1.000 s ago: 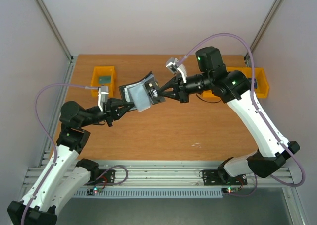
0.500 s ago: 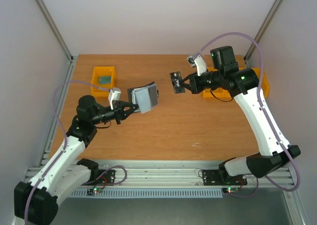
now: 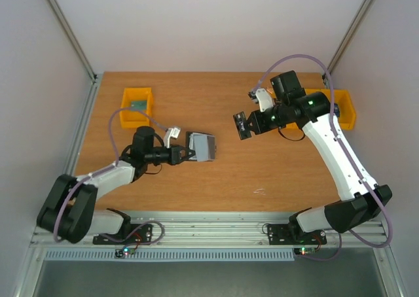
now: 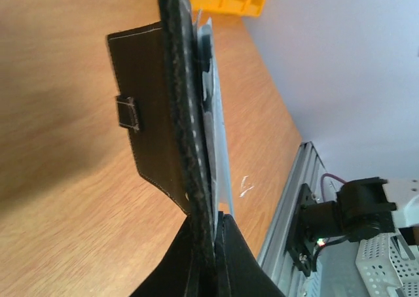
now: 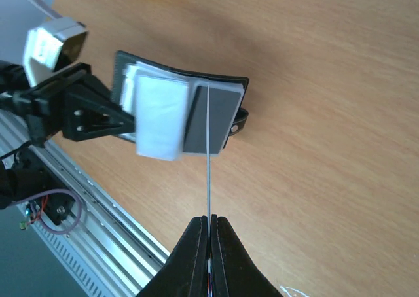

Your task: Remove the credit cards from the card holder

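**Bench** (image 3: 216, 189): wooden top. Two yellow bins at the far side: left bin (image 3: 125, 112), and right bin (image 3: 347, 116) partly behind the right arm.

**Card holder** (image 3: 201, 146): left of centre, folded open, blue-grey pockets turned toward the right arm. Closing tab (image 4: 127, 112) sits on the outer black face. Left gripper (image 3: 189, 154) is clenched on the holder's edge. Left wrist view shows the holder edge-on, low over the bench; contact with the wood not discernible.

**Dark credit card** (image 3: 241, 125): fully clear of the holder and well apart from it, right of centre, in the air. Right gripper (image 3: 249, 123) is pinched tight on one edge. In the right wrist view the card reads as a thin line rising from the fingertips.

**Status:** one card out, not yet set down. Red card not seen in any view; the pockets may hide it. Small flat item (image 3: 137, 104) in the left bin, too small to identify. Judged about half done: deposit this card, then check the holder for another.
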{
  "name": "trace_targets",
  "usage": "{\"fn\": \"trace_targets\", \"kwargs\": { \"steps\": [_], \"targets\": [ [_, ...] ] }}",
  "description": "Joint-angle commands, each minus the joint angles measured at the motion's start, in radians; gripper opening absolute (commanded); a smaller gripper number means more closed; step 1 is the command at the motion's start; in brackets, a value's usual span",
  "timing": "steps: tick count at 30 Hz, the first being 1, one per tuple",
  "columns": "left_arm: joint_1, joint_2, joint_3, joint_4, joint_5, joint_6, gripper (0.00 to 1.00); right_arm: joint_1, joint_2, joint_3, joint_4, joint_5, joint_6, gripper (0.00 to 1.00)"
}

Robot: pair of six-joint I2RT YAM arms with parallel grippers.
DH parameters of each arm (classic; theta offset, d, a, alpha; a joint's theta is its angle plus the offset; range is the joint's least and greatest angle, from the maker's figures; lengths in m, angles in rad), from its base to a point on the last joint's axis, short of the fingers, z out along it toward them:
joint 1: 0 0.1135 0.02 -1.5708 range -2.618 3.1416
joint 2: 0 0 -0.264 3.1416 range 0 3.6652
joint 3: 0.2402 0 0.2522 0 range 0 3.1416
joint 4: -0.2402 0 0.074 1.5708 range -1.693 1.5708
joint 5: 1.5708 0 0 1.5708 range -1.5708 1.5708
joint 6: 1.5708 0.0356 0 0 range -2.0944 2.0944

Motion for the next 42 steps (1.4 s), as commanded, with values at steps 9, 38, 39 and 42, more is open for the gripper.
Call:
{"fn": "trace_targets", "kwargs": {
  "steps": [9, 38, 39, 42],
  "targets": [
    [-0.005, 0.223, -0.007, 0.010, -0.240, -0.066, 0.01, -0.007, 0.054, -0.006, -0.038, -0.098, 0.010, 0.01],
    [0.076, -0.495, 0.081, -0.338, 0.268, 0.602, 0.60, 0.291, 0.135, 0.258, -0.290, -0.179, -0.332, 0.02],
    [0.069, -0.497, 0.126, -0.493, 0.337, 0.744, 0.60, 0.314, 0.149, 0.270, -0.301, -0.147, -0.353, 0.02],
    [0.048, -0.420, 0.274, -0.906, 0.363, 1.029, 0.60, 0.384, 0.196, 0.300, -0.315, -0.024, -0.419, 0.02]
  ]
}}
